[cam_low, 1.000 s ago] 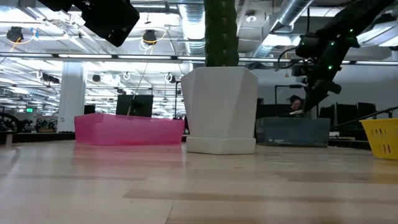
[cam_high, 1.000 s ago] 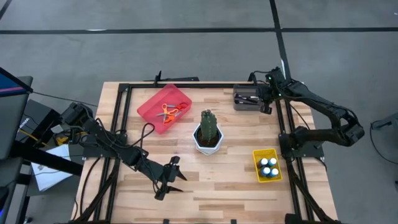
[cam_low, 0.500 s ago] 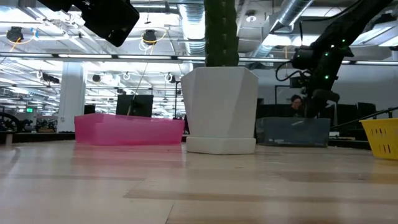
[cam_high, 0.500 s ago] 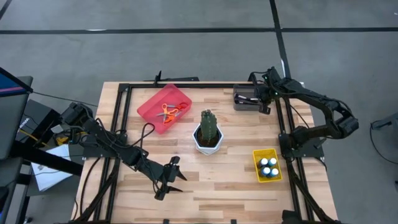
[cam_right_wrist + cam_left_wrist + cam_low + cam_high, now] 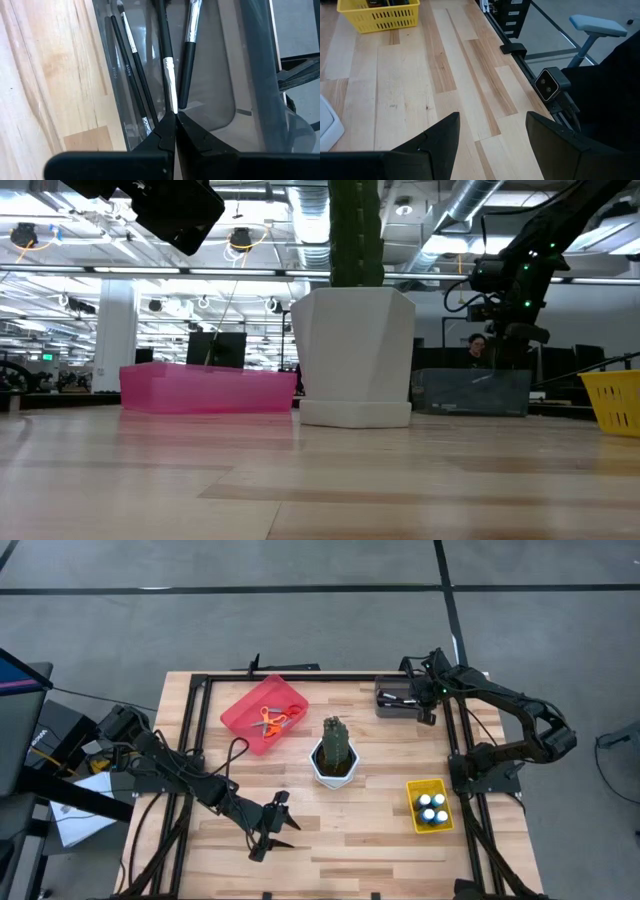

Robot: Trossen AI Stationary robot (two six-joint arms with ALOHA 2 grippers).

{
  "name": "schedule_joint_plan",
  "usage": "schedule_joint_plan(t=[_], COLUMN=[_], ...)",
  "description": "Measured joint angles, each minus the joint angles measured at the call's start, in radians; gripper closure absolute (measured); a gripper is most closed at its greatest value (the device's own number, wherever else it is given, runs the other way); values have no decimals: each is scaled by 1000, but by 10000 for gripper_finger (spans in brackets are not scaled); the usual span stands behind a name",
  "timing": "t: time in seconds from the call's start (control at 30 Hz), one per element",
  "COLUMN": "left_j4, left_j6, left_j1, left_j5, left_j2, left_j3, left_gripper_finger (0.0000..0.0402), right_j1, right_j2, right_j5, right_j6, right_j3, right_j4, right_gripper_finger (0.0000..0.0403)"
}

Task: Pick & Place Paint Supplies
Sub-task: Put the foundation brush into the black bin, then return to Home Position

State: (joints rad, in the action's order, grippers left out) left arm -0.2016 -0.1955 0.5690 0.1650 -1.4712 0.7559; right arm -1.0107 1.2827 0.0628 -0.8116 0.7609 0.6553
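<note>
R arm (image 5: 520,725) far corner, jaws closed; L arm (image 5: 190,780) near edge, jaws apart.

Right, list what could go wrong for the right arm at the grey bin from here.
The right gripper is shut but empty above the paintbrushes; once it grips one, the thin handle could slip out or swing on the way up. Other brushes lie right beside it in the grey bin and might be dragged along. The light bin itself could shift if the fingers catch its wall.
</note>
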Motion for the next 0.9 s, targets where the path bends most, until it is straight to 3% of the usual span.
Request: schedule_joint_plan(t=[0.6,0.9], left_j4=[0,0], left_j6=[0,0], left_j1=[0,0], left_j5=[-1,-2], left_j2=[0,0], left_j3=[0,0], left_gripper_finger=[179,179], right_j1=[0,0], right_j2=[0,0], right_j5=[1,1], right_j6=[35,65], right_j3=[0,0], right_j4=[-5,-12], right_gripper_finger=[401,367])
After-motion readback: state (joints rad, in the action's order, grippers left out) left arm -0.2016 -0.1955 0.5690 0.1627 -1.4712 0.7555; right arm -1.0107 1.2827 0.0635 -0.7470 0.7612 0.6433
